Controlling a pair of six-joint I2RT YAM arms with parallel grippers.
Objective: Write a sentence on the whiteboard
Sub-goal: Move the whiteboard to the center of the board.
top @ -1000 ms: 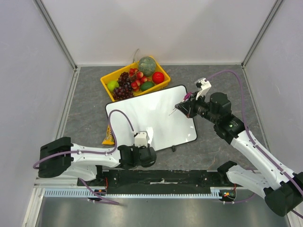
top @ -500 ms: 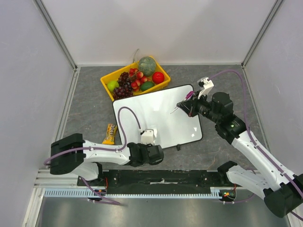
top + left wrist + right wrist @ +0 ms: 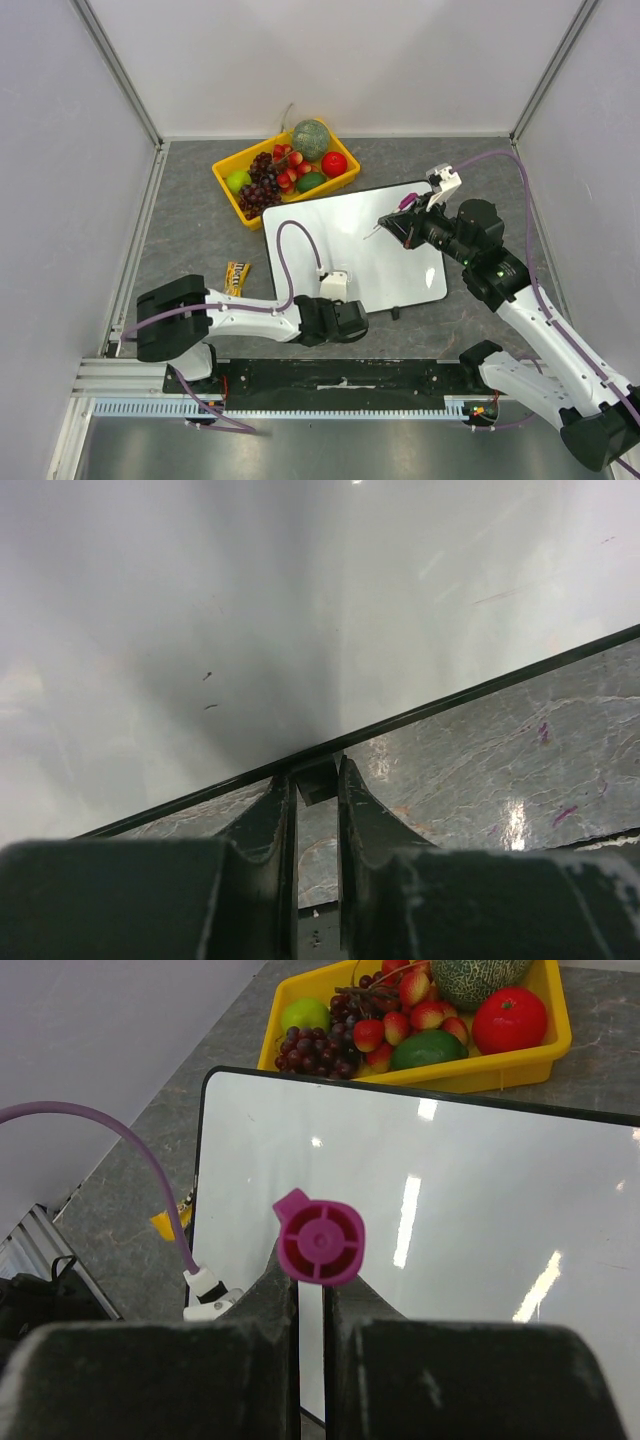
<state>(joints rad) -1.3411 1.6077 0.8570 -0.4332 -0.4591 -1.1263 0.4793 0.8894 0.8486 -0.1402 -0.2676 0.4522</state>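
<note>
Shifted well to the right over the last second, the large glossy white rectangular whiteboard point(image 3: 350, 235) with its thin black rim now lies flat in the right half of the grey stone-patterned table point(image 3: 190, 230). Its far edge sits just beside the yellow plastic tray of fruit point(image 3: 228, 180). The small yellow-wrapped candy bar point(image 3: 236, 278) that lay against its left side now sits well apart from it.

The left gripper point(image 3: 336, 288) has its fingers pressed nearly together, pinching the board's near rim. It looks to me like the board is being dragged into reach. The right gripper point(image 3: 398, 226) is clamped on a purple-ended marker pen point(image 3: 403, 203) whose thin tip slants down toward the board's upper right; I cannot tell if it touches.

To do this well, I would say the drag should stay low and level, so the rim does not slip out of the pinch. The board should then be held steady before the tip presses down, since a glossy surface will likely skate under a stroke.

The left wrist view alone shows the pinch: a small black tab point(image 3: 318, 778) on the rim sits between the two dark fingers point(image 3: 268, 815). The right wrist view looks down the marker's round end. It shows the writing surface under it free of any stroke, which the overhead view is too coarse to settle
</note>
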